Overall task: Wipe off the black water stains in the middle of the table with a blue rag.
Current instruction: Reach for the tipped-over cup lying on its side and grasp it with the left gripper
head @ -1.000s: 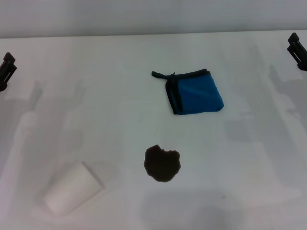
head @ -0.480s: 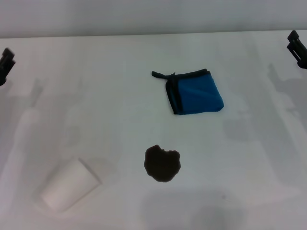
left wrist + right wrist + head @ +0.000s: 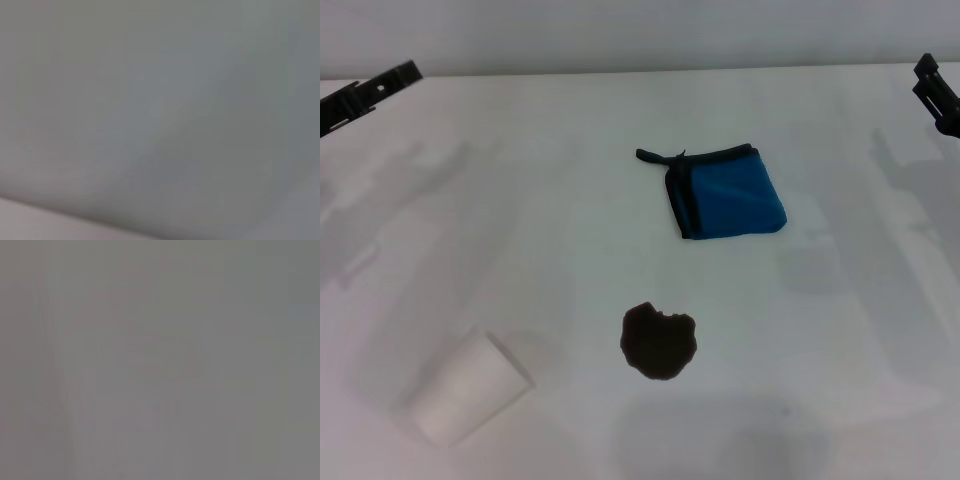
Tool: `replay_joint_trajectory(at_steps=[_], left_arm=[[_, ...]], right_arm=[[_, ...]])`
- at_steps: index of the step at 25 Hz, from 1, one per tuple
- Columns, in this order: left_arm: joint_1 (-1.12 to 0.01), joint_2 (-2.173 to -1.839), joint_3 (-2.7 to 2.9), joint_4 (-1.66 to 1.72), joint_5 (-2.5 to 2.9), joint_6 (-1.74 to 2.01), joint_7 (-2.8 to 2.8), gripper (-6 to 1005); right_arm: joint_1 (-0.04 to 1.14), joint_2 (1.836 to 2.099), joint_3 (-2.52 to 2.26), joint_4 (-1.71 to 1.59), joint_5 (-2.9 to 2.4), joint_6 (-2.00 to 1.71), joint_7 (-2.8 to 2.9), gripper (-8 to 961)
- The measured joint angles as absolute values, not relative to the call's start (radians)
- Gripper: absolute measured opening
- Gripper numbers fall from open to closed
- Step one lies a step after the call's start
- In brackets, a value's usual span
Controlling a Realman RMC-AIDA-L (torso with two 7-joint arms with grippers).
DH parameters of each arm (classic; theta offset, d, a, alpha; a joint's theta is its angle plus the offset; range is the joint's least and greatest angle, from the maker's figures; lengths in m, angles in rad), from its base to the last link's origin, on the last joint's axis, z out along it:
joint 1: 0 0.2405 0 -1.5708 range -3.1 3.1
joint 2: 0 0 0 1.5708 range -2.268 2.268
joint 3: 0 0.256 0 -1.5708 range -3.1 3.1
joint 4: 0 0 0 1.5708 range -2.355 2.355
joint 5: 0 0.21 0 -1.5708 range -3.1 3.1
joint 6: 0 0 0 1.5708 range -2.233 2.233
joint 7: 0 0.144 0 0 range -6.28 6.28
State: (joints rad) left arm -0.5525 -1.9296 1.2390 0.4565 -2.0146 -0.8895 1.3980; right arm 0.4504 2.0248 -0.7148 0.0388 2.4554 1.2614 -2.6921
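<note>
The blue rag (image 3: 728, 193), folded square with black edging and a small loop, lies flat on the white table (image 3: 520, 220) a little right of centre. Nearer to me, the black water stain (image 3: 658, 341) spreads as one lobed dark blotch, apart from the rag. My left gripper (image 3: 365, 96) shows at the far left edge, far from both. My right gripper (image 3: 938, 92) sits at the far right edge, also far off. Nothing is held. Both wrist views show only plain grey surface.
A white paper cup (image 3: 460, 390) lies on its side near the front left of the table, left of the stain. The table's far edge runs along the top of the head view.
My left gripper has swung up and rightward along the left edge, now lying more level. The right gripper, rag, stain and cup have stayed put.
</note>
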Motion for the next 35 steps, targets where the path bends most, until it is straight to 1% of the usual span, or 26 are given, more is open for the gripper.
replay_joint_trajectory(at_steps=[2,8,10,11,16,20,23,26,32,35], left_arm=[[-0.564,-1.891,1.236,0.526,-1.816,-0.938,1.210,869],[-0.582,-1.800,1.228,0.717,-1.409,-1.142,0.838,868],[-0.586,-1.783,1.204,0.793,-1.307,-1.236,0.775,867],[-0.588,-1.780,1.178,0.832,-1.262,-1.292,0.760,867],[-0.613,-1.789,1.013,0.984,-1.111,-1.582,0.708,867],[-0.676,-1.783,0.992,1.014,-0.993,-1.758,0.646,866],[-0.718,-1.791,0.993,1.016,-0.915,-1.817,0.634,866],[-0.762,-1.817,0.997,1.016,-0.822,-1.845,0.628,864],[-0.834,-1.894,1.016,1.017,-0.685,-1.879,0.628,862],[-0.857,-1.917,1.073,1.019,-0.668,-1.882,0.633,862]], right_arm=[[0.451,2.025,-0.715,0.039,2.451,1.264,-2.692,860],[0.456,2.026,-0.715,0.038,2.434,1.264,-2.692,859],[0.458,2.026,-0.715,0.038,2.433,1.264,-2.692,859],[0.460,2.026,-0.715,0.039,2.433,1.264,-2.692,859],[0.468,2.028,-0.715,0.047,2.433,1.256,-2.692,859],[0.466,2.028,-0.715,0.048,2.433,1.256,-2.692,859],[0.468,2.028,-0.713,0.048,2.433,1.255,-2.692,859],[0.468,2.028,-0.708,0.047,2.433,1.255,-2.692,859],[0.470,2.028,-0.705,0.042,2.433,1.255,-2.692,859],[0.469,2.026,-0.704,0.040,2.435,1.255,-2.692,859]])
